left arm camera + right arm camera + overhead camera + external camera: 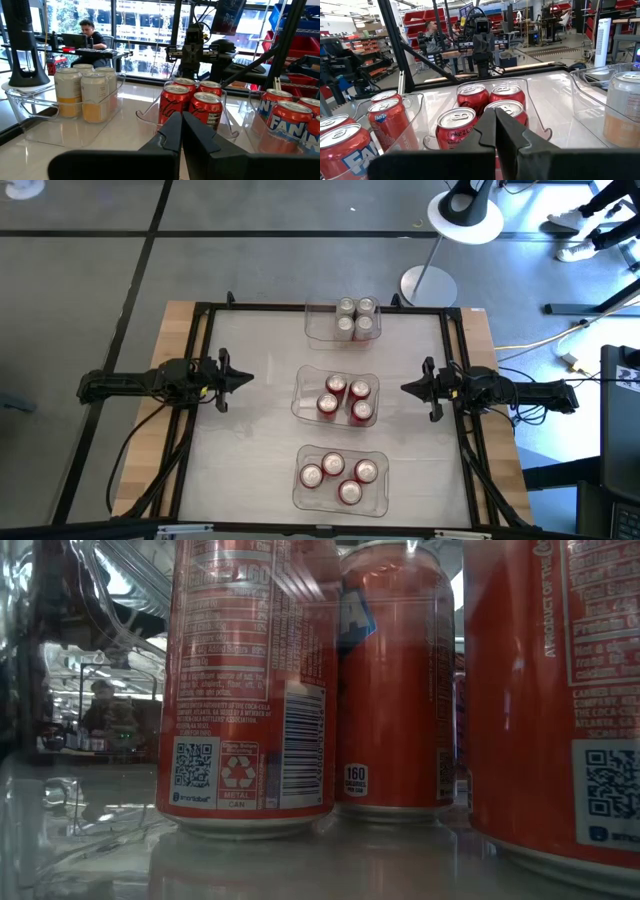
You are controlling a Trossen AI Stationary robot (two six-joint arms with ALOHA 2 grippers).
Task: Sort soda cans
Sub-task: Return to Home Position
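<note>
Nearest the table's front edge: the near tray (381, 453), clear plastic, holding the near red cans (349, 492) — four, upright, clustered. The low view looks straight at them through the tray wall. Next, at table centre, the middle tray (300, 372) with the middle red cans (336, 387), also four, upright, packed close. The two arms sit level with this tray, one on each side and well apart from it. The left gripper (250, 377) is over the table's left part, pointing inward; the right gripper (403, 389) is over the right part, facing it. The left wrist view shows its fingers (170, 132) pressed together with nothing between them. The right wrist view shows the same — fingers (487, 130) closed up, empty. Farthest, at the back edge, the far tray (312, 310) holds the silver cans (346, 307), four, upright. The table (250, 470) is pale with wood edges. Beyond it, a person (89, 31) is seated at a desk.
</note>
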